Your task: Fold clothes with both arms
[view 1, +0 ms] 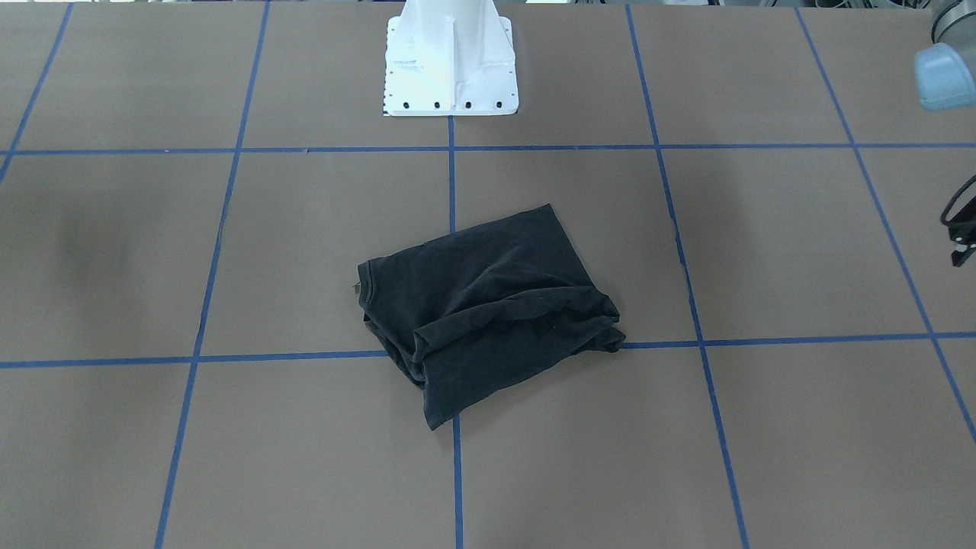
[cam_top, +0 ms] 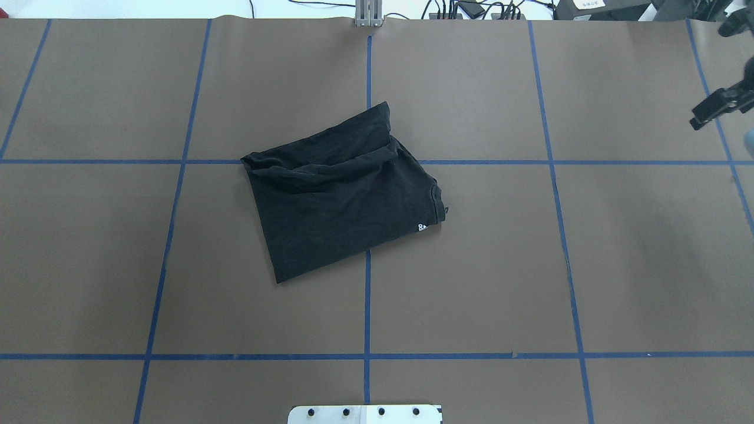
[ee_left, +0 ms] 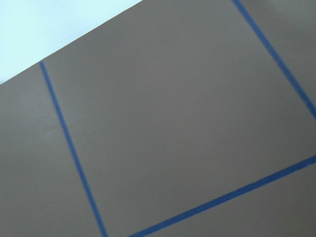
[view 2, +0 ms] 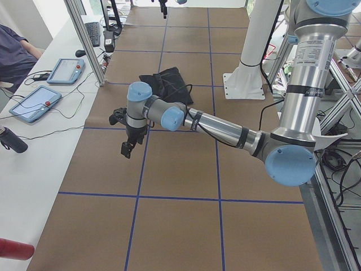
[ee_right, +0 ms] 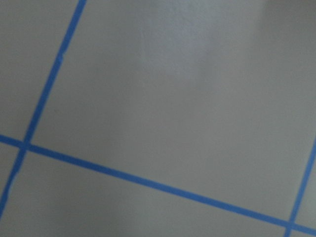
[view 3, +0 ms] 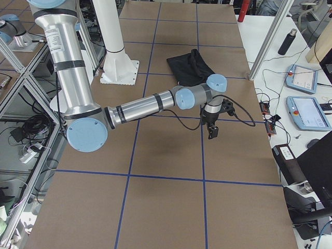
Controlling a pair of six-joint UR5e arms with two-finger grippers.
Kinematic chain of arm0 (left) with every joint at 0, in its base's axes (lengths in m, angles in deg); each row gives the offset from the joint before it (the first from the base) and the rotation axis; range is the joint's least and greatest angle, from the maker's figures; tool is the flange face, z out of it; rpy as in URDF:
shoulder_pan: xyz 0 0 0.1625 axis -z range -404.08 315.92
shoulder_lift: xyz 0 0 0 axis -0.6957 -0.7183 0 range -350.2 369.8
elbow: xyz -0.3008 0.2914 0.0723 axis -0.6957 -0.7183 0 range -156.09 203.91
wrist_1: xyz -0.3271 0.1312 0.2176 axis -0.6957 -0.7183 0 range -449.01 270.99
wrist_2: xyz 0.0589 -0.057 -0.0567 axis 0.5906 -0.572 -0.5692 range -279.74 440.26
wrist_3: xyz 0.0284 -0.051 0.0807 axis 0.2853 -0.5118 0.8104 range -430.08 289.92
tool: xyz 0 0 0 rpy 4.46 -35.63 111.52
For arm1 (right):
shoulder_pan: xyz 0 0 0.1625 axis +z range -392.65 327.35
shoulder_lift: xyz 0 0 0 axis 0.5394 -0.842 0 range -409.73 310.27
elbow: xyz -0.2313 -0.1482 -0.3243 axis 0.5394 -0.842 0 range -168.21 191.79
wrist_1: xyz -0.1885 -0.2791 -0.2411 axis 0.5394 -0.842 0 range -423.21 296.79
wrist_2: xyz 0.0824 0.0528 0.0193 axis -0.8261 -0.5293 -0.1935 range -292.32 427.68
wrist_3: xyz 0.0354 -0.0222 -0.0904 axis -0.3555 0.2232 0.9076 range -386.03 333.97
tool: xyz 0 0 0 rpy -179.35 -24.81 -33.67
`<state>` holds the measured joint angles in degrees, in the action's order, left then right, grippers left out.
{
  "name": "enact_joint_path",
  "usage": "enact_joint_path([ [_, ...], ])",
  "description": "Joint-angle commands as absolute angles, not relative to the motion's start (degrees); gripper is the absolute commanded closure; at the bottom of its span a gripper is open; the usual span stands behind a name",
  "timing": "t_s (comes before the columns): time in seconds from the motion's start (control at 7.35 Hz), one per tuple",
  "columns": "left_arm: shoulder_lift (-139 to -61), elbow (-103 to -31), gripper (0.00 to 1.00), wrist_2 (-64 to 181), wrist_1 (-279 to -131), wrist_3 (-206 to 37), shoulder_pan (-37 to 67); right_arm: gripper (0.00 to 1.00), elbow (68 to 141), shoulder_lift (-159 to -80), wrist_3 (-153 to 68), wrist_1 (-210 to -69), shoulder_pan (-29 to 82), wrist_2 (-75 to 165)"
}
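Note:
The black T-shirt (view 1: 488, 305) lies folded into a rough wrinkled rectangle at the middle of the table, with nothing touching it. In the overhead view (cam_top: 341, 200) its collar points right and a small white bit of the logo (cam_top: 422, 227) shows. My left gripper (view 2: 127, 148) hangs above the table far to the shirt's left, and only its edge shows in the front view (view 1: 962, 244). My right gripper (view 3: 211, 132) hangs far to the shirt's right, partly showing in the overhead view (cam_top: 716, 109). Both grippers are open. Both wrist views show only bare table.
The white pedestal base (view 1: 450, 69) stands behind the shirt on the robot's side. The brown table (cam_top: 530, 265) carries a blue tape grid. Benches with tablets (view 2: 34, 101) (view 3: 306, 111) and cables run along the far side, behind metal posts (view 2: 84, 39).

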<state>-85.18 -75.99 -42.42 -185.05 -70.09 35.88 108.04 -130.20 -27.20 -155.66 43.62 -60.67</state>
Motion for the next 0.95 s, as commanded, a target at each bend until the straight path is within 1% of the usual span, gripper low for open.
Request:
enact_joint_path([
  [0.0, -77.68, -75.59, 0.00, -44.54, -181.76, -69.03, 40.54, 0.00, 108.38, -140.66, -17.28, -155.67, 52.75, -64.15],
  [0.14, -76.35, -75.59, 0.00, -44.72, -178.95, -65.98, 43.60, 0.00, 108.47, -143.66, -14.81, -155.85, 55.65, -64.15],
  [0.27, -76.34, -74.02, 0.00, -46.46, -172.48, -63.60, 45.11, 0.00, 108.12, -146.04, -13.22, -155.85, 57.25, -64.24],
  [0.41, -76.60, -74.96, 0.00, -47.95, -167.46, -63.05, 45.56, 0.00, 108.38, -146.50, -12.33, -156.02, 58.31, -64.33],
  [0.68, -76.86, -75.15, 0.00, -48.49, -167.67, -59.03, 46.00, 0.00, 109.17, -145.10, -12.24, -158.73, 58.50, -64.42],
  [0.82, -76.52, -75.06, 0.00, -52.41, -168.89, -57.44, 46.01, 0.00, 110.74, -143.79, -12.24, -162.84, 59.02, -64.33],
])
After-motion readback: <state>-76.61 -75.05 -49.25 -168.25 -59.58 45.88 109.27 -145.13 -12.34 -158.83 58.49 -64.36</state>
